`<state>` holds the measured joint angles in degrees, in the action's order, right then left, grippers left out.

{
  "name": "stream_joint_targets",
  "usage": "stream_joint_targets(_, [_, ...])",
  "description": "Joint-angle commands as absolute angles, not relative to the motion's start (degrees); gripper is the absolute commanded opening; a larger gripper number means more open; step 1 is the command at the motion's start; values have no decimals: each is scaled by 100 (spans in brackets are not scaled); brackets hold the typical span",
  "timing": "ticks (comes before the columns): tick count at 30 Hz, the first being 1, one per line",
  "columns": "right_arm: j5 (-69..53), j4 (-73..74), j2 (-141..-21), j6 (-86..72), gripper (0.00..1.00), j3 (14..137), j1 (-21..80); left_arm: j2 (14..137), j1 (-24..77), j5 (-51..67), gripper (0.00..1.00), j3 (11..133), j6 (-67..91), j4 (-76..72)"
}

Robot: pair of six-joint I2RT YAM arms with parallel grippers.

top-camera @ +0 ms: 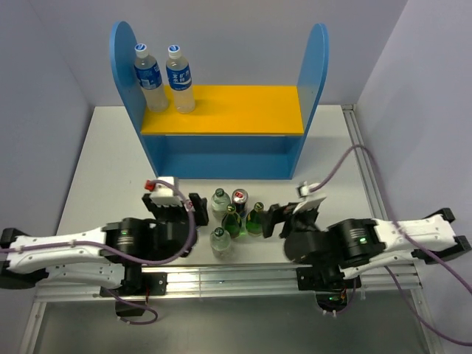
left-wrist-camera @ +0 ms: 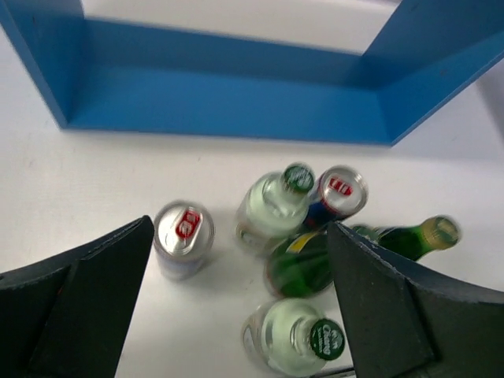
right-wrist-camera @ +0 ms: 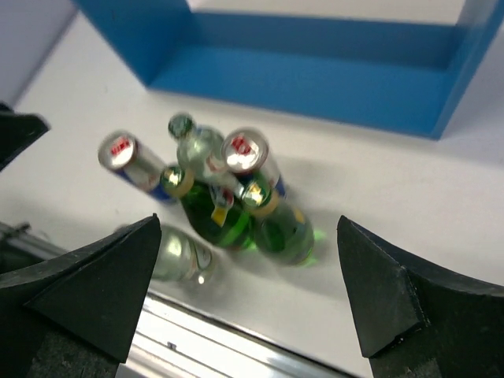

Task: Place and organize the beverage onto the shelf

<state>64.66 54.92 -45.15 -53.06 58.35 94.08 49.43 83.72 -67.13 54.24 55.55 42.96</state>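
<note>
The shelf (top-camera: 221, 158) stands at the far side of the white table (top-camera: 110, 162), its tall side panels (top-camera: 122, 51) rising at either end of the yellow upper board (top-camera: 251, 110); two water bottles (top-camera: 150, 77) stand upright side by side at the board's left end, close to the left panel; the rest of the board to their right shows bare yellow, and the lower tier opens toward the arms. A strip of bare table lies between the shelf's front edge and a tight cluster of drinks near the metal rail (top-camera: 236, 280) at the near edge: two clear bottles (top-camera: 219, 200), two green bottles (top-camera: 233, 223) and a red-topped can (top-camera: 240, 198), standing so close that some seem to touch; a second can (left-wrist-camera: 183, 236) stands a little apart on the left side. The left gripper (top-camera: 198, 209) sits just left of the cluster and the right gripper (top-camera: 274, 219) just right of it, hemming it in; both have their jaws spread wide and grasp nothing; in each wrist view the dark fingers (left-wrist-camera: 79, 307) frame the drinks; whether any fingertip touches a bottle cannot be told.
</note>
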Motion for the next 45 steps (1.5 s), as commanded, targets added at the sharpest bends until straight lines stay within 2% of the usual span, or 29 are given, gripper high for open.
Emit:
stream_joint_targets(1, [6663, 6276, -5228, -6908, 100, 5512, 9703, 5712, 8683, -7128, 99, 5703, 7913, 6141])
stream_joint_targets(3, [6566, 5647, -5247, -6717, 100, 5266, 9694, 5888, 8885, -7050, 99, 5669, 7745, 5891])
stream_joint_targets(5, [6320, 5039, -5081, -6426, 100, 4800, 9677, 5897, 8982, -6918, 99, 5485, 6744, 5241])
stream_joint_targets(6, [6215, 4436, -5002, -6129, 100, 4451, 9546, 5837, 8991, -6734, 99, 5415, 6428, 4516])
stream_joint_targets(9, [5565, 3362, -4676, -5548, 100, 3817, 9133, 5618, 8982, -6566, 99, 5160, 5811, 3687])
stream_joint_targets(13, [5274, 2445, -4570, -5090, 100, 3262, 8465, 5388, 8991, -6381, 99, 4835, 5152, 3025])
stream_joint_targets(21, [4870, 635, -4799, -4272, 100, 2558, 7718, 5581, 8991, -6469, 99, 4878, 5264, 3225])
stream_joint_targets(27, [5080, 159, -5053, -3859, 99, 2566, 7480, 5511, 8991, -6495, 99, 4720, 5317, 3165])
stream_joint_targets(32, [5484, -245, -5317, -3604, 93, 2566, 7418, 5405, 8982, -6504, 99, 4614, 5221, 3024])
stream_joint_targets(35, [5607, -360, -5475, -3516, 81, 2663, 7374, 5379, 8982, -6513, 99, 4597, 5212, 3041])
stream_joint_targets(36, [5625, -360, -5571, -3507, 70, 2689, 7365, 5388, 8982, -6521, 99, 4605, 5273, 3111])
stream_joint_targets(39, [5739, -220, -5756, -3515, 48, 2847, 7357, 5388, 8982, -6548, 99, 4606, 5370, 3225])
stream_joint_targets(40, [5731, -176, -5800, -3498, 27, 2891, 7356, 5370, 8991, -6557, 99, 4597, 5414, 3278])
stream_joint_targets(41, [5757, -45, -5836, -3533, 18, 2987, 7356, 5370, 8983, -6557, 99, 4588, 5431, 3287])
stream_joint_targets(42, [5757, -44, -5897, -3577, 0, 3032, 7356, 5344, 8982, -6557, 99, 4562, 5449, 3287])
stream_joint_targets(45, [5722, 307, -5880, -3612, 0, 3208, 7365, 5282, 8982, -6539, 99, 4509, 5414, 3208])
